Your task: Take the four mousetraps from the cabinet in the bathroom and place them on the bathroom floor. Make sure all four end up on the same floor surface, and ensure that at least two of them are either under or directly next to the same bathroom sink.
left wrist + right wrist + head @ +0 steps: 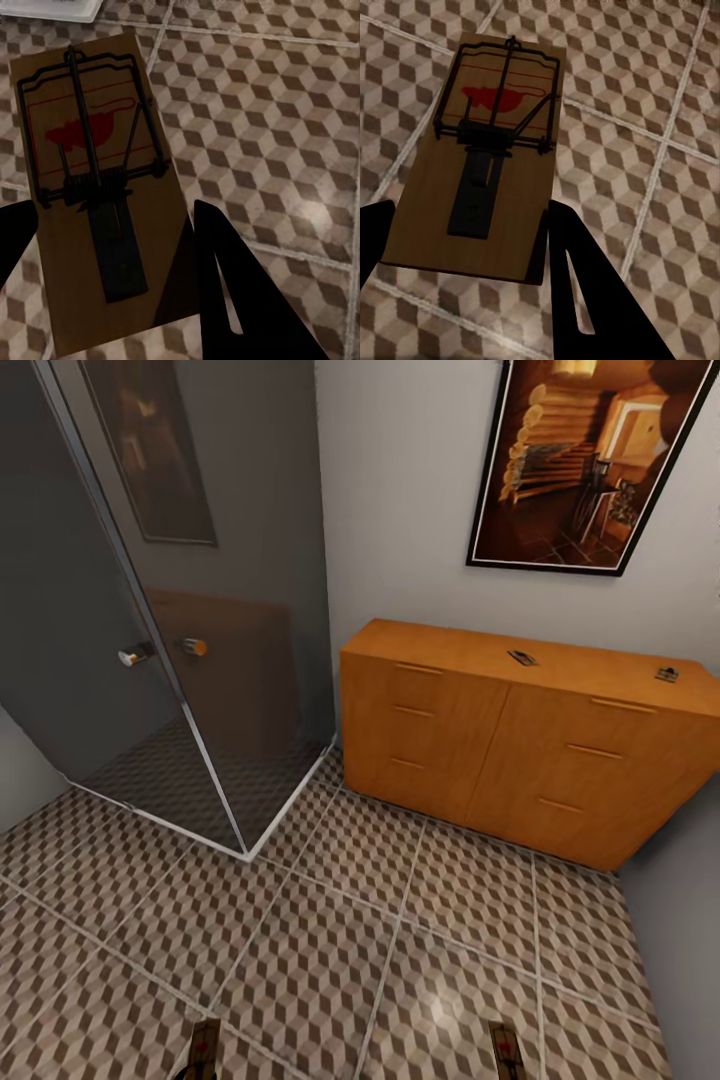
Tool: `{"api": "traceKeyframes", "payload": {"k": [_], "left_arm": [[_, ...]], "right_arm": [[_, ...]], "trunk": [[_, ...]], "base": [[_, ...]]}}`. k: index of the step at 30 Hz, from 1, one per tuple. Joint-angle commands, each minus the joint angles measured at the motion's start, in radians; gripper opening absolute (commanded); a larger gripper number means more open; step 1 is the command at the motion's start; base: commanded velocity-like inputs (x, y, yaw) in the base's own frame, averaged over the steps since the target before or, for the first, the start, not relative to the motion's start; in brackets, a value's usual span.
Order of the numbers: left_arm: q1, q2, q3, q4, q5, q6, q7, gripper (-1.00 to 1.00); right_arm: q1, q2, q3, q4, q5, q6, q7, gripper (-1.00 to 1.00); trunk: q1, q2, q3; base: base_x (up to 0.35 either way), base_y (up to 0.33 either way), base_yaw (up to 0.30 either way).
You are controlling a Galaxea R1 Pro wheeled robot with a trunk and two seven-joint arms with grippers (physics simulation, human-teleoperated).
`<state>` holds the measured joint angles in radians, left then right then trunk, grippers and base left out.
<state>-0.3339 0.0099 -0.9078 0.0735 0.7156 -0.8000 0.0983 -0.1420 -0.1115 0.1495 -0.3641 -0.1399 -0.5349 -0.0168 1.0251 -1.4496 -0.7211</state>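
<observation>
We hold a mousetrap in each hand. The left gripper (112, 255) pinches the left trap (94, 187) by its sides, and the right gripper (465, 255) pinches the right trap (484, 154) the same way. Both traps hang over the tiled floor (330, 960), in front of the cabinet (520, 745). Two more traps (522, 657) sit on top of the cabinet. We think a trap could slip out if we move fast. We could also drop them too far from the sink.
</observation>
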Motion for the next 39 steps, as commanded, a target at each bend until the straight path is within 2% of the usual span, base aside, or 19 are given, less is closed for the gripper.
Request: {"api": "traceKeyframes", "payload": {"k": [1,8,14,39], "left_arm": [[-0.001,-0.001,-0.006,0.002,-0.008,-0.002,0.013,-1.00],[-0.001,-0.001,-0.006,0.002,-0.008,0.004,0.014,-1.00],[-0.001,-0.012,-0.006,0.002,-0.008,0.014,0.014,-1.00],[-0.001,-0.012,-0.004,0.002,-0.007,0.015,0.014,-1.00]], "right_arm": [[-0.001,-0.001,0.008,0.001,-0.013,-0.004,0.000,-1.00],[-0.001,-0.001,0.008,0.001,-0.013,-0.004,0.000,-1.00],[-0.001,-0.003,0.008,0.001,-0.013,-0.004,0.000,-1.00],[0.000,-0.002,0.010,0.001,-0.013,-0.004,0.001,-1.00]], "trunk": [[0.000,0.000,0.001],[0.000,0.000,0.012],[0.000,0.000,0.022],[0.000,0.000,0.061]], "base": [[0.000,0.000,0.000],[0.000,0.000,0.000],[0.000,0.000,0.000],[0.000,0.000,0.000]]}}
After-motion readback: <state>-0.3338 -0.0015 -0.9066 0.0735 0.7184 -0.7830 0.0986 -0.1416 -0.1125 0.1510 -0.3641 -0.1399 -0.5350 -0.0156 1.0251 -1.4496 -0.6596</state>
